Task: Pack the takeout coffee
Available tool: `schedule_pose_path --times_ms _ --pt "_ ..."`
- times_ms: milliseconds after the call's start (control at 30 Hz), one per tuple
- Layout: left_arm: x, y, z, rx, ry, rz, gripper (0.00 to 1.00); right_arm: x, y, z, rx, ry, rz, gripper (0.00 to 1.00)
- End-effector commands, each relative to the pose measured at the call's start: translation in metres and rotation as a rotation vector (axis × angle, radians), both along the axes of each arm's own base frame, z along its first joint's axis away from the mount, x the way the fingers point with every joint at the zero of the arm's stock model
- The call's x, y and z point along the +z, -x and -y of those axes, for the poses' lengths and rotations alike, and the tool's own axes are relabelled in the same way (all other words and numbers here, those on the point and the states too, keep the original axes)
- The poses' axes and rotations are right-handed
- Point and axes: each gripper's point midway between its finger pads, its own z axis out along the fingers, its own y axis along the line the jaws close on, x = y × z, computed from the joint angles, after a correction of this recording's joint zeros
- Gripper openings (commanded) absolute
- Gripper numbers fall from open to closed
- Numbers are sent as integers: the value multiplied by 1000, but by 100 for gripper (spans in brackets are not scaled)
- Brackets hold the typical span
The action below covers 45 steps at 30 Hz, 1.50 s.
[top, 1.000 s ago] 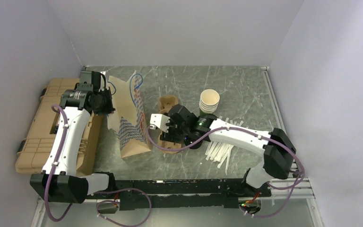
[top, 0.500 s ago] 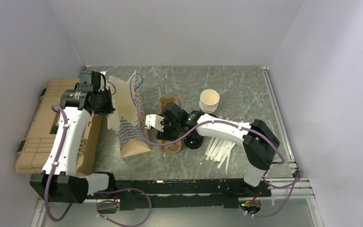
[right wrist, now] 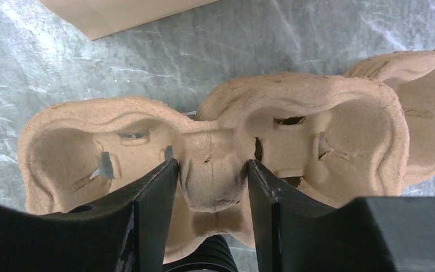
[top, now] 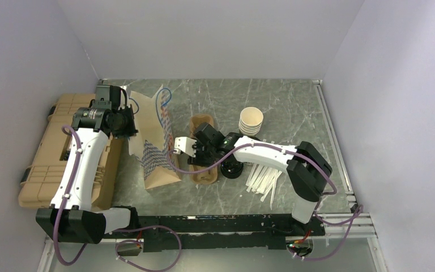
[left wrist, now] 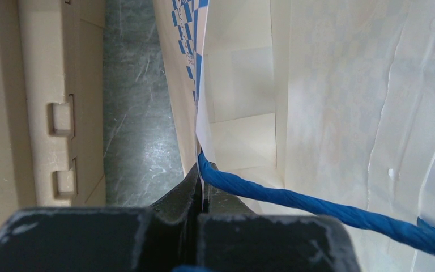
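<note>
Hard case (top: pixel 62 150) lying at the table's left edge, partly off the table (top: pixel 283 102). Paper bag (top: pixel 153 141) standing just right of it, the left gripper (left wrist: pixel 201 190) sitting at its rim beside the handle (left wrist: pixel 317 209). Pulp cup carrier (right wrist: pixel 215 164) lying right of the bag, the right gripper (right wrist: pixel 210 187) straddling its middle ridge. Cup stack (top: pixel 251 120) standing behind and right of the carrier. Lids (top: pixel 232 168) lying just right of the carrier; straws (top: pixel 263 175) sprawling right of those.

White arm links, black joints, purple cables, black gripper (right wrist: pixel 209 187) fingers
</note>
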Motion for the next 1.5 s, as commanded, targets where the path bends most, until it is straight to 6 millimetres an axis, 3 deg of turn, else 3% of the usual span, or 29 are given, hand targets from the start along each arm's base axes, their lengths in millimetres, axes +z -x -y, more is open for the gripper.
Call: schedule_pose_path --times_ms 0,133,367,900,1067,1233,1467 --pt "8 1 0 -20 -1 38 0 5 -12 -8 -2 -17 33 51" --pt "8 1 0 -20 -3 37 0 6 -13 -6 -8 -17 32 43" --pt "8 1 0 -19 -2 37 0 26 -15 -4 -27 -44 62 33" --pt "9 0 2 -25 6 40 0 112 -4 21 -87 -192 161 31" --pt "8 -1 4 -32 14 40 0 165 12 32 -77 -327 199 31" --pt "18 -3 8 -57 27 73 0 241 32 35 -20 -499 256 31" --pt "34 -2 20 -116 45 119 0 344 68 22 141 -762 322 33"
